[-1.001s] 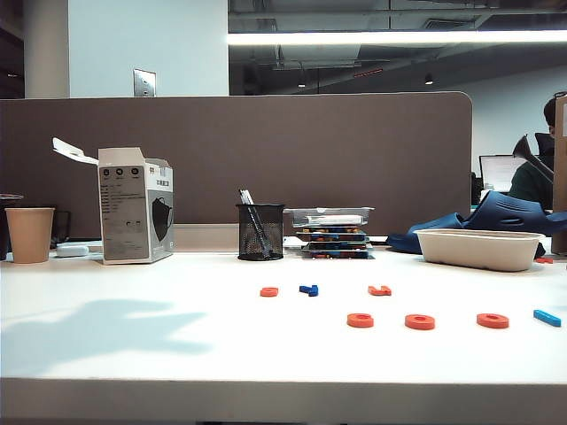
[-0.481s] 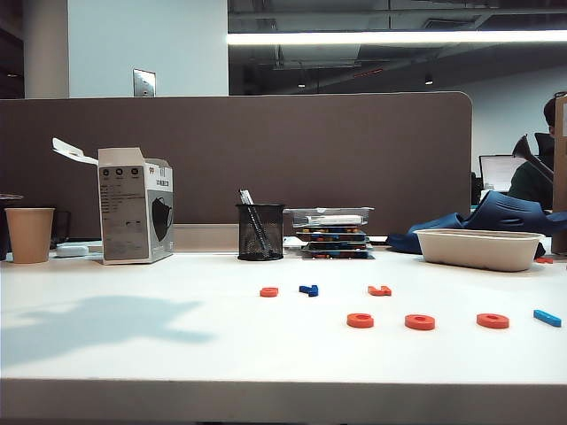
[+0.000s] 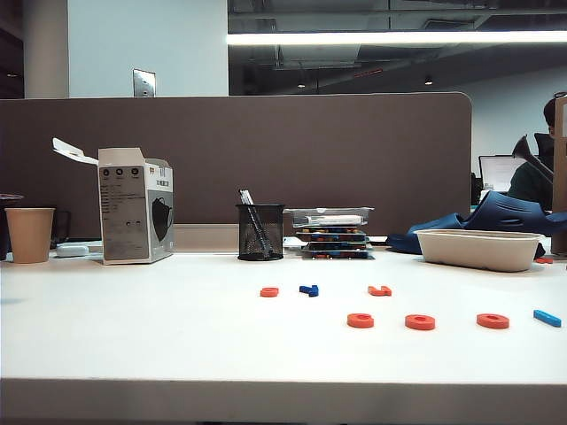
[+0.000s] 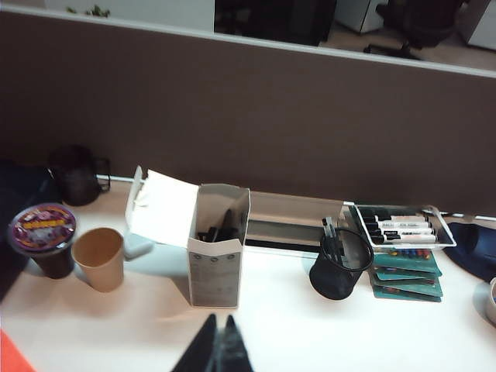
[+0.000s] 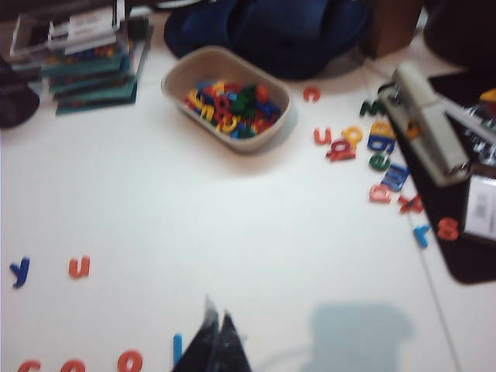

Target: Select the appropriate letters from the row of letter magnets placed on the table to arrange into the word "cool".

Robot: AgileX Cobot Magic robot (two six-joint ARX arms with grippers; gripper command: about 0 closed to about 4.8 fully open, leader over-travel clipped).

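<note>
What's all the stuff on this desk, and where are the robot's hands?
Front-row letters: three orange rings and one light-blue bar, near edge, right half of the table.
Back-row letters: orange letter, dark-blue letter, orange U, behind the front row.
Paper cup: one, tan, far left.
Carton: one, white, flap open, beside the cup.
Pen holder: one, black mesh, rear centre.
Marker tray: one, clear, on stacked boxes.
Bowl: one, beige, rear right, full of mixed-colour letters.
Loose letters: several, mixed colours, past the bowl.
Left gripper: black, shut, raised facing the carton.
Right gripper: black, shut, above the front row.
</note>
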